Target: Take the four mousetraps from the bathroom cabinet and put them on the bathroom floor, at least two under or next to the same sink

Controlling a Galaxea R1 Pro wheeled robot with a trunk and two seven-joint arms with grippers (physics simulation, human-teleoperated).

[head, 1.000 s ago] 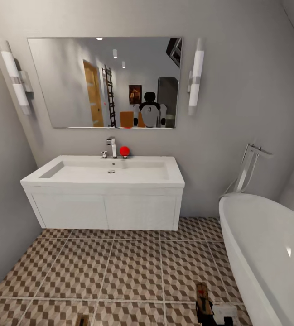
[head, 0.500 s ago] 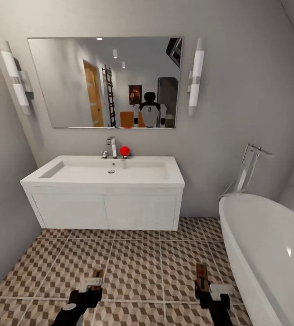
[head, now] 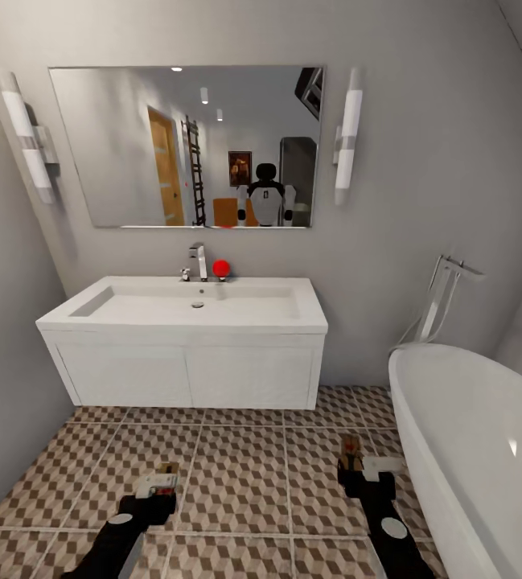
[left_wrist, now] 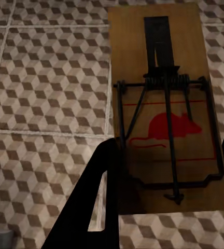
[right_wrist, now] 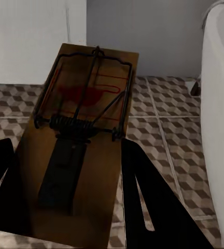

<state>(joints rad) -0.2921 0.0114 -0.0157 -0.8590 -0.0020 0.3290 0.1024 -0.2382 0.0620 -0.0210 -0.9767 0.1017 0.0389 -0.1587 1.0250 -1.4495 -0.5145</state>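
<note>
Above the brown cube-patterned tiled bathroom floor [head: 236, 474], the left gripper [left_wrist: 164, 171] and right gripper [right_wrist: 65, 176] each pinch a flat brown wooden mousetrap [left_wrist: 166, 104] [right_wrist: 83, 140] between black fingers, boards probably light, stiff, best held by their edges

The bathtub [head: 470, 450] is running off the head view's right edge; both held mousetraps are looking too small there for detail.

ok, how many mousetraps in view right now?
2. One mousetrap is held in the left gripper, one in the right gripper, both above the tiled floor. Others may be out of frame.
</note>
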